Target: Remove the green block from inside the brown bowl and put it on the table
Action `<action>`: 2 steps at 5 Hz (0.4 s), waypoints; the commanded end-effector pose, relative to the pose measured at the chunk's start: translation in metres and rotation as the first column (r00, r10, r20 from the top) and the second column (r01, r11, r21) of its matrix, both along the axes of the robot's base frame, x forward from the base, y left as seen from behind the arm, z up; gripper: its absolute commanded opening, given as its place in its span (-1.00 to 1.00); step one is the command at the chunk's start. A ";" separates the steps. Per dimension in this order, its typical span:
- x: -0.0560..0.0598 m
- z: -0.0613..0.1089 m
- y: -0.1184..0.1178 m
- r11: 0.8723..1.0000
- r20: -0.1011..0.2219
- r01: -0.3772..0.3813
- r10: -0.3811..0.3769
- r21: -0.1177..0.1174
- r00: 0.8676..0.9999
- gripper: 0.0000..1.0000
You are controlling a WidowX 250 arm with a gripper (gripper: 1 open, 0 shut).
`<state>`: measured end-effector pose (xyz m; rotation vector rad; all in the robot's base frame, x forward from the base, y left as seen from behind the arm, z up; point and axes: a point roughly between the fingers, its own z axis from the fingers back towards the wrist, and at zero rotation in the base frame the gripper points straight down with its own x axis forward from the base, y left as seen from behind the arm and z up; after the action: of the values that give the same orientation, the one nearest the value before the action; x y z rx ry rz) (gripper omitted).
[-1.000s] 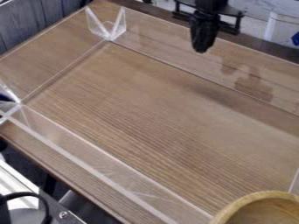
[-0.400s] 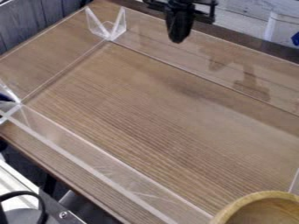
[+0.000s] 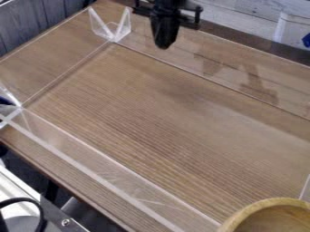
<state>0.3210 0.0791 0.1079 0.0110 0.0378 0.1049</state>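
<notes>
My black gripper [image 3: 164,43] hangs pointing down over the far side of the table [image 3: 169,118], close to the back clear wall. Its fingers are together and I see nothing between them. The brown bowl [image 3: 269,216] sits at the bottom right corner of the view, far from the gripper; only part of its thick tan rim shows. The green block is out of view: nothing green shows at the gripper, on the wood or in the visible bit of the bowl.
Low clear plastic walls [image 3: 72,149] edge the tabletop, with a taped corner [image 3: 109,27] at the far left, just left of the gripper. A black cable and metal frame [image 3: 24,213] lie outside the wall at the bottom left.
The gripper has travelled leftwards along the far side of the table, staying shut. The bowl has not moved.
</notes>
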 end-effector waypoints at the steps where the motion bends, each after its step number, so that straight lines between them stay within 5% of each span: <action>1: -0.001 0.016 0.011 1.000 0.070 -0.003 0.001 0.027 0.998 -1.00; 2: -0.004 0.008 0.019 0.999 0.061 -0.011 0.009 0.031 0.998 -1.00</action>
<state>0.3119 0.0942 0.0961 0.0199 0.0436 0.1167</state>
